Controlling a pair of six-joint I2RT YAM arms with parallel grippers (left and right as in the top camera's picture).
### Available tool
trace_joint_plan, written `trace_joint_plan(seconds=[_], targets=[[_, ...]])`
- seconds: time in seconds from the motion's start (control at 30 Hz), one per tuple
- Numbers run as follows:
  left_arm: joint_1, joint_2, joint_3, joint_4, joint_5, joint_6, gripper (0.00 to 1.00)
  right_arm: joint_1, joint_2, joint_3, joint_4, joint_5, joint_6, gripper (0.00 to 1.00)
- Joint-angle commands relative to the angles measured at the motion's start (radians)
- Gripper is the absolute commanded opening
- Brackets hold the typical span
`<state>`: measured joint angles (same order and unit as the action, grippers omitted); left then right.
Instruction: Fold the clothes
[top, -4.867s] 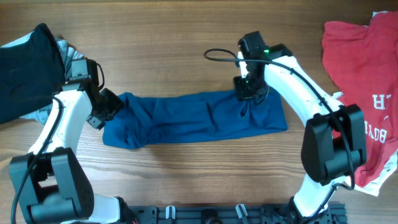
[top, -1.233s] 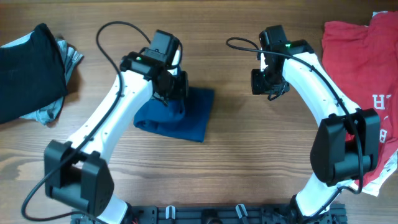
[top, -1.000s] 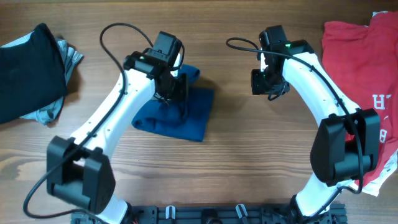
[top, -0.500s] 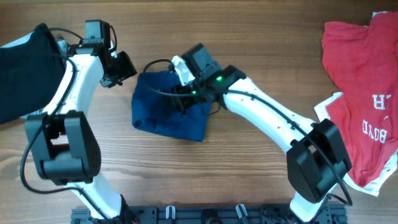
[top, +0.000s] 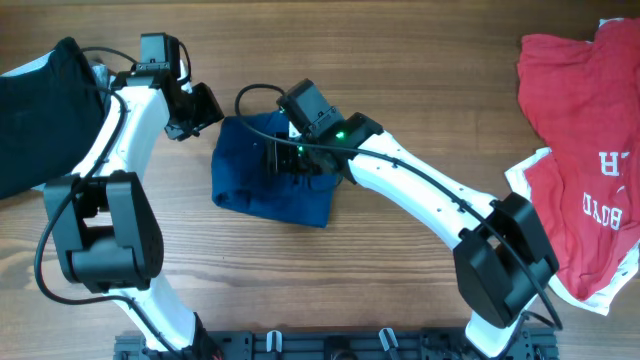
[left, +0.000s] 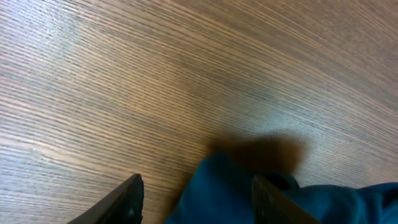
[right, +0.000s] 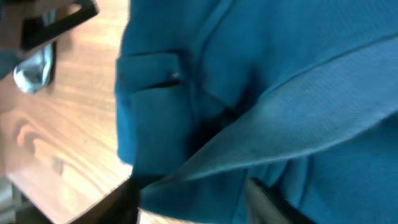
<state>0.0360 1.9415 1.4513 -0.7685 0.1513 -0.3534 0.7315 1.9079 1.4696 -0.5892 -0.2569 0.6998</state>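
Observation:
The dark blue shirt (top: 285, 195) lies folded into a small bundle left of the table's middle. My right gripper (top: 283, 158) is above its upper part. In the right wrist view its fingers (right: 199, 200) are spread, with a ridge of the blue cloth (right: 249, 81) between them. My left gripper (top: 207, 104) is at the bundle's upper left corner. In the left wrist view its fingers (left: 199, 198) are wide apart, with the edge of the blue cloth (left: 227, 186) between them, low over the wood. It grips nothing.
A red shirt with white lettering (top: 585, 150) is spread along the right edge. A black garment (top: 40, 110) lies on a grey one (top: 75, 180) at the left edge. The arms' cables loop above the blue bundle.
Over the last second my left arm left the blue bundle for its upper left corner, and my right arm reached across over it. Since half a second ago the right gripper has shifted slightly left.

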Motion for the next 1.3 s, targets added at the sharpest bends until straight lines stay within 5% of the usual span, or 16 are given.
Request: trace_joint_plan(seconds=[0.0, 0.03, 0.1, 0.13, 0.33, 0.53, 0.57, 0.67, 0.83, 1.1, 1.17, 1.27], targets=[[0.007, 0.005, 0.008, -0.002, 0.018, 0.008, 0.56, 0.001, 0.077, 0.009, 0.017, 0.048, 0.044, 0.5], [0.007, 0.005, 0.008, -0.001, 0.03, 0.008, 0.56, 0.0, 0.102, 0.009, 0.02, 0.038, 0.044, 0.49], [0.007, 0.005, 0.008, -0.001, 0.042, 0.008, 0.56, 0.0, 0.129, 0.009, 0.012, 0.008, 0.044, 0.09], [0.007, 0.005, 0.008, -0.001, 0.043, 0.008, 0.56, 0.0, 0.123, 0.01, -0.001, 0.001, 0.044, 0.04], [0.007, 0.005, 0.008, -0.001, 0.042, 0.008, 0.56, -0.002, -0.134, 0.01, -0.337, 0.224, 0.071, 0.04], [0.007, 0.005, 0.008, -0.002, 0.043, 0.008, 0.56, -0.002, -0.124, 0.006, -0.631, 0.215, 0.106, 0.04], [0.007, 0.006, 0.008, -0.001, 0.043, 0.008, 0.56, -0.001, -0.124, 0.006, -0.591, 0.174, 0.06, 0.11], [0.007, 0.006, 0.008, -0.002, 0.043, 0.008, 0.56, -0.001, -0.124, 0.006, -0.47, 0.026, -0.019, 0.56], [0.007, 0.006, 0.008, -0.005, 0.043, 0.009, 0.56, 0.04, -0.118, -0.006, -0.408, 0.085, -0.177, 0.64], [0.007, 0.005, 0.008, -0.006, 0.043, 0.009, 0.57, 0.057, 0.026, -0.01, -0.304, 0.219, -0.04, 0.62], [0.007, 0.005, 0.008, -0.007, 0.043, 0.008, 0.56, 0.056, 0.053, -0.01, -0.217, 0.233, -0.009, 0.53], [0.007, 0.006, 0.008, -0.009, 0.043, 0.008, 0.56, 0.058, 0.058, -0.01, -0.208, 0.174, 0.056, 0.04]])
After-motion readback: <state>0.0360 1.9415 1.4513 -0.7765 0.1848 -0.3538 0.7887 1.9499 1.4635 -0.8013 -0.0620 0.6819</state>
